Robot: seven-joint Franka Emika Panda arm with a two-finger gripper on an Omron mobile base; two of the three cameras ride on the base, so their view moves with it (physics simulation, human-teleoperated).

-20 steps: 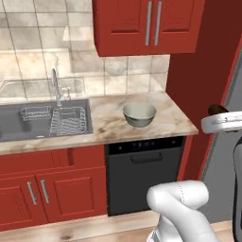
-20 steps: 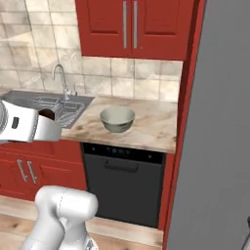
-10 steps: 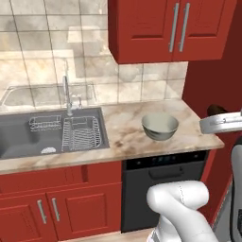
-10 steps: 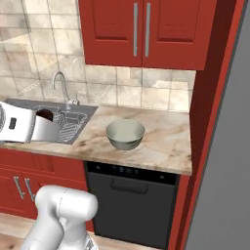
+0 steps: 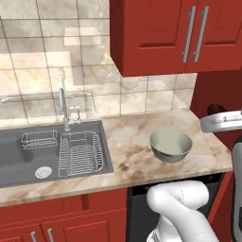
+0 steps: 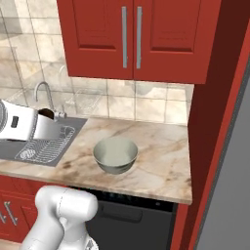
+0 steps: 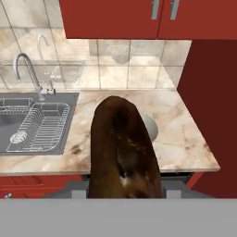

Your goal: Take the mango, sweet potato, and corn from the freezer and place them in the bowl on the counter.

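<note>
While the dark brown, stubby oblong sweet potato (image 7: 122,148) is seen large in the middle of the hand view, it is held clenched between the jaws of the two-finger gripper (image 7: 124,187), whose fingertips show on either side of it at the bottom of that view. Its dark end is also made out at the tip of the white hand in the left base view (image 5: 216,108), at the right edge above the counter's end, and in the right base view (image 6: 45,114), at the left above the sink side.

The round, deep, pale grey-green bowl (image 5: 170,145) is set upright on the beige-and-brown marbled stone counter (image 5: 130,156), near its front edge and to the right of the grey sink basin (image 5: 28,158). In the hand view the bowl's rim (image 7: 150,127) is glimpsed just behind the sweet potato, mostly covered by it. Nothing can be made out inside the bowl in the right base view (image 6: 115,154).

A wire dish rack (image 5: 81,153) is laid in the right part of the sink, and a curved chrome tap (image 5: 63,106) is mounted behind it. Red wall cabinets with bar handles (image 6: 132,36) are hung above the tiled backsplash (image 5: 47,56).
</note>
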